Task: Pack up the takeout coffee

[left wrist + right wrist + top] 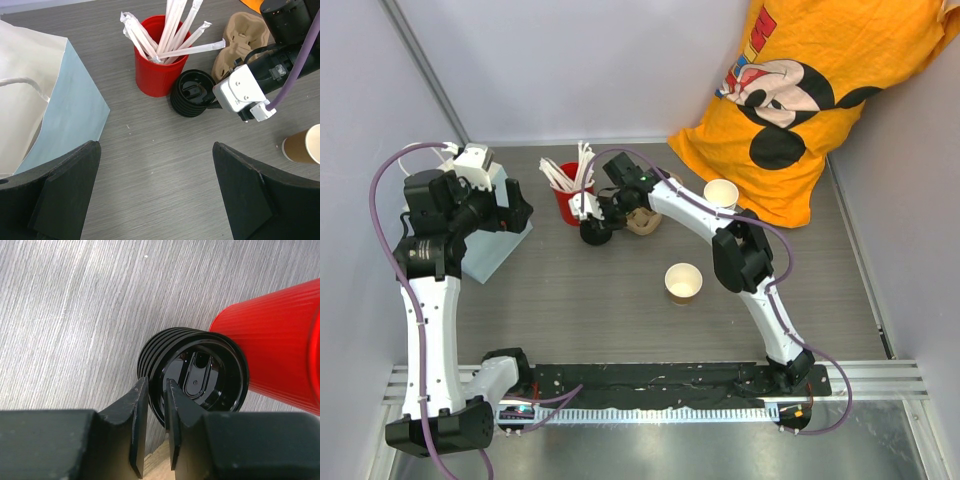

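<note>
My right claw (156, 405) straddles the near rim of the black lid stack (200, 375), just beside the red cup (280, 350), while the open paper cup (683, 283) stands well apart toward the bench's (580, 300) near edge, my left claw (155, 170) spread and farther off.

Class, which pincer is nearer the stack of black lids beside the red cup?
Right. The right pincer is at the black lids, fingers part open around the top rim. The left pincer hangs open beside the white bag, well apart from them.
</note>
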Available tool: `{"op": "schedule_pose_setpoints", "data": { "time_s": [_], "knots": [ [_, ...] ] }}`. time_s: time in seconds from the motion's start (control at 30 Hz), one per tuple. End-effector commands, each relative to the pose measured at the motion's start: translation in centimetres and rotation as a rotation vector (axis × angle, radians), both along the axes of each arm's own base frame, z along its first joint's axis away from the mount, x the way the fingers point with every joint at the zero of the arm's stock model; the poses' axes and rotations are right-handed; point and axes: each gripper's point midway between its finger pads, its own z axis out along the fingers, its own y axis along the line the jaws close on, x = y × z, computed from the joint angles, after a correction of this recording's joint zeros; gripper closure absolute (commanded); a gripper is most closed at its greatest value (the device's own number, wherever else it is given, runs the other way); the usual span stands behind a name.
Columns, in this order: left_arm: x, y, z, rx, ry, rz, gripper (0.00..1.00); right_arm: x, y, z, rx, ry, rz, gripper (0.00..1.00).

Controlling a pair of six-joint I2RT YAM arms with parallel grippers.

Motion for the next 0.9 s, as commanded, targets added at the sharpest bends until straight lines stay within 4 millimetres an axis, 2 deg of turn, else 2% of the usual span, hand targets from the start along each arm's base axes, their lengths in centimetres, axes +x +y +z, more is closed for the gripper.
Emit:
{"op": "schedule_pose_setpoints", "data": {
  "time_s": [0.0,0.07,0.4,0.5,0.7,0.87],
  "knots": [
    [0.6,0.1,1.0,0.000,-0.049,-0.003,0.00,0.2,1.1,1.3,0.031,-0.030,0.016,0.73],
    [0.6,0.1,1.0,0.000,-0.049,-0.005,0.00,0.3,1.1,1.3,0.030,-0.031,0.013,0.71],
    [0.6,0.1,1.1,0.001,-0.051,-0.002,0.00,0.1,1.0,0.8,0.017,-0.028,0.017,0.71],
    [0.6,0.1,0.9,0.000,-0.047,0.000,0.00,0.1,1.0,0.8,0.017,-0.027,0.019,0.73],
    [0.6,0.1,0.9,0.000,-0.047,-0.002,0.00,0.3,1.3,1.5,0.030,-0.029,0.011,0.84],
    [0.6,0.1,0.9,-0.001,-0.047,0.001,0.00,0.2,1.5,2.4,0.047,-0.030,0.009,0.86]
  ]
}}
